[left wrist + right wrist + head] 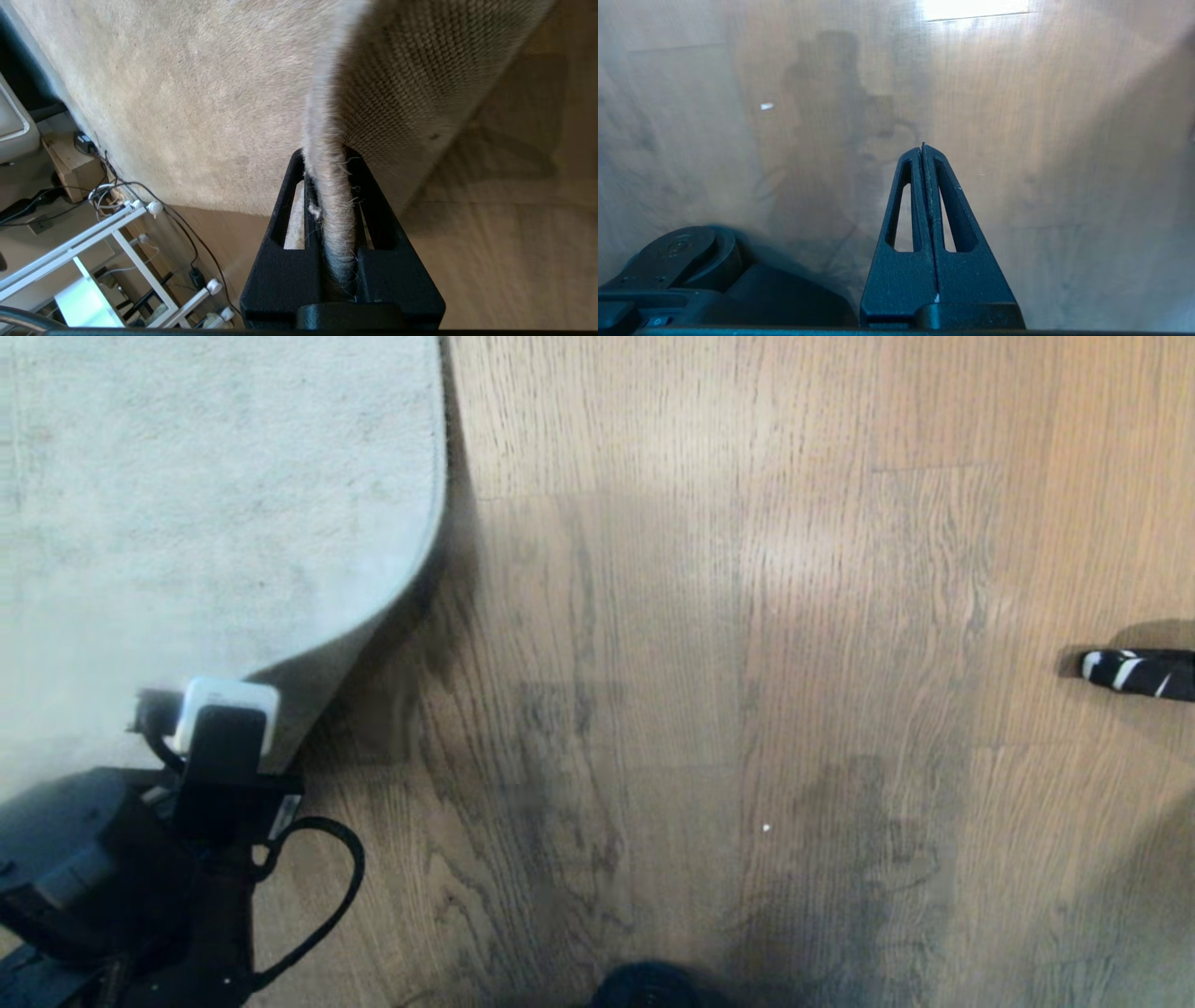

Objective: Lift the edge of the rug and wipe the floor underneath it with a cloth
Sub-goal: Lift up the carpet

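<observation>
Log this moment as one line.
left pincer: shut on rug edge, lifted | right pincer: shut, empty, above floor | cloth: unseen

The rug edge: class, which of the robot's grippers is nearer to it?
Left. The left gripper is clamped on the rug edge, holding it raised; the right gripper hangs shut over bare floor, no rug nearby.

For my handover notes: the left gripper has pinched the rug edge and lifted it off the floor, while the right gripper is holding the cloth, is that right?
Not quite. The left gripper does hold the rug edge off the floor, but the right wrist view shows the right gripper shut on nothing; no cloth is in view.
</observation>
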